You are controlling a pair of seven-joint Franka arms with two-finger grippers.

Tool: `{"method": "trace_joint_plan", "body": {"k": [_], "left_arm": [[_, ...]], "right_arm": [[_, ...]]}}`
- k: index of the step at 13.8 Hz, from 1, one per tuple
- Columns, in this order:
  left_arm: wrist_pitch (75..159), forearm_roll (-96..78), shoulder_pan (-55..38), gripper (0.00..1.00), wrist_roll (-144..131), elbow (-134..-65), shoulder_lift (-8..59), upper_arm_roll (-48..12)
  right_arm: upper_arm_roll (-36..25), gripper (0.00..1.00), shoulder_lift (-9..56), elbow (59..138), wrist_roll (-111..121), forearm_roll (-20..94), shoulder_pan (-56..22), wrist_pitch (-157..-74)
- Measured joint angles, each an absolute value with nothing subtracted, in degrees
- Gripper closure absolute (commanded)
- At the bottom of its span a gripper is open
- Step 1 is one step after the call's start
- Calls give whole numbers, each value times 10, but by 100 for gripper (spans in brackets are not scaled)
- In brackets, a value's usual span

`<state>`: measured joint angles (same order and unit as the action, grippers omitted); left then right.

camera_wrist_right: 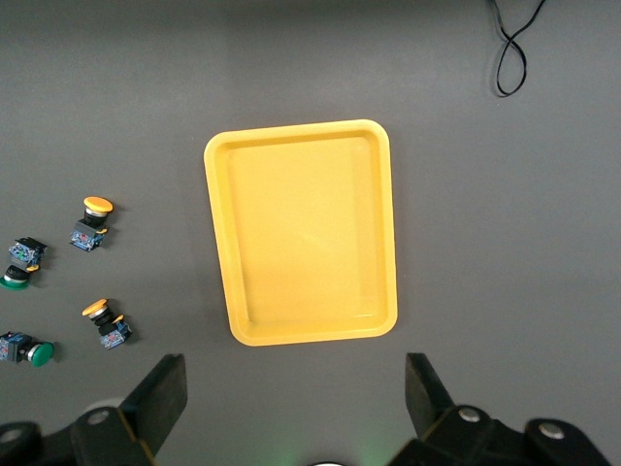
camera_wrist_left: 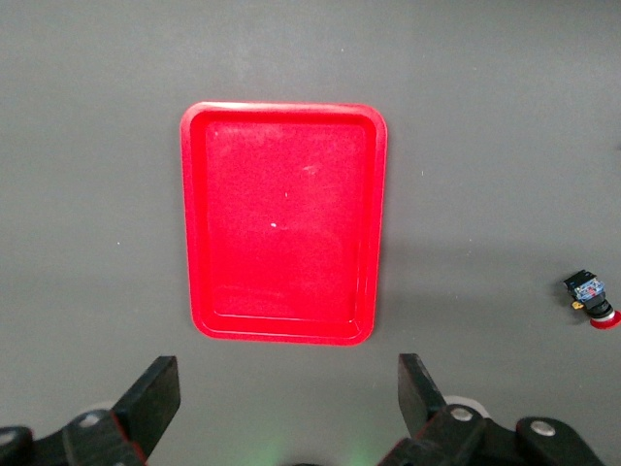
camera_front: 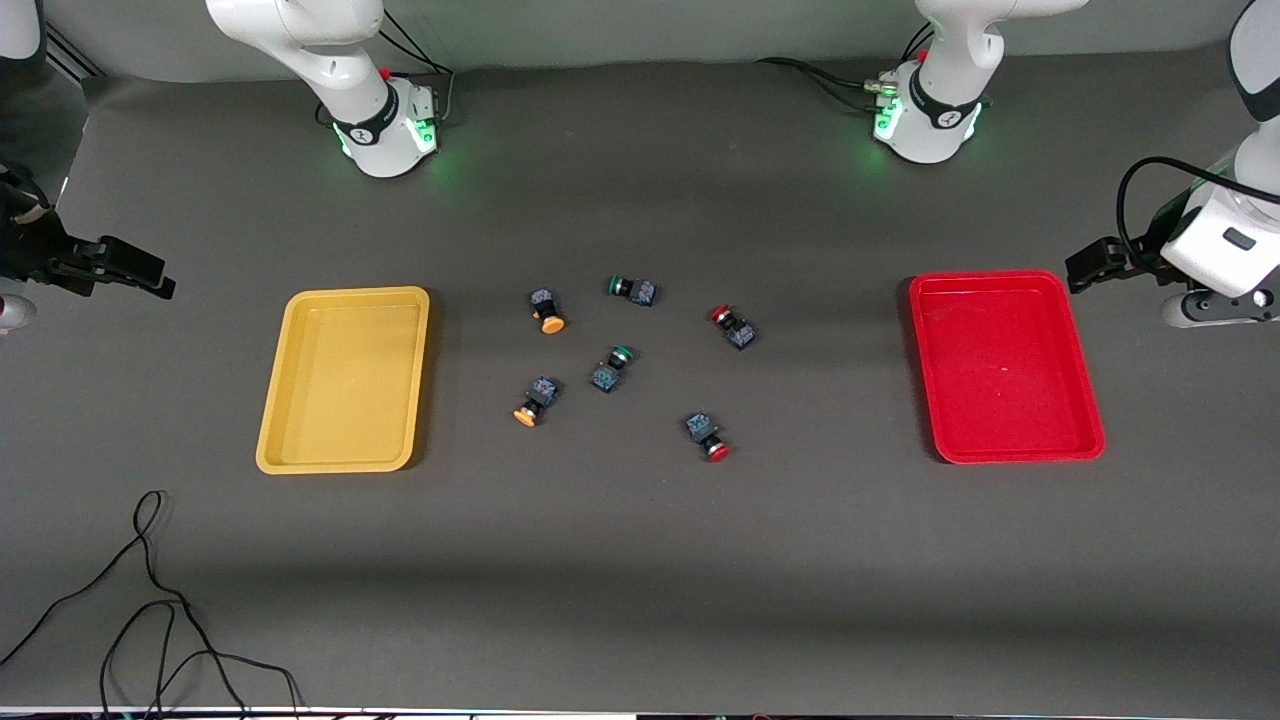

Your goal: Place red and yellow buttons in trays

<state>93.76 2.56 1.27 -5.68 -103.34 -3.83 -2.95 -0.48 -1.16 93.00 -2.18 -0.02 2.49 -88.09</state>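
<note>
Front view: both trays empty, yellow tray [camera_front: 343,380] frame left, red tray [camera_front: 1005,367] frame right; six switches centre. Sorting not begun. Left gripper [camera_wrist_left: 287,393] over red tray's edge, right gripper [camera_wrist_right: 296,393] over table beside yellow tray, fingers apart. Next: descend on yellow-capped button [camera_front: 546,311] or red-capped button [camera_front: 733,326].

Surface [camera_front: 640,580]: dark grey, matt, looks like a smooth mat; soft light falls across it without glare.

Yellow tray [camera_front: 272,440]: plastic, smooth, slight sheen on the floor and rim. Red tray [camera_front: 1085,400]: plastic too, glossy rim, floor duller with fine scuffs and pale specks.

Yellow buttons [camera_front: 548,322] and red buttons [camera_front: 717,450]: smooth shiny plastic caps on dark block bodies.

My fingers [camera_wrist_left: 155,396]: black, matt, hard-looking. My arm shells [camera_front: 330,60]: glossy white plastic.
</note>
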Motion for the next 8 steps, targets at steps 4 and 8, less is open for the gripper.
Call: {"method": "trace_joint_plan", "body": {"k": [4,8], "left_arm": [[931,26,13,0,-57,-1033,-38,-30],[930,25,13,0,-57,-1033,-38,-30]], "right_arm": [[-5,0,-12,930,-22,0,25,-881],[-5,0,-13,929,-22,0,25,-881]]}}
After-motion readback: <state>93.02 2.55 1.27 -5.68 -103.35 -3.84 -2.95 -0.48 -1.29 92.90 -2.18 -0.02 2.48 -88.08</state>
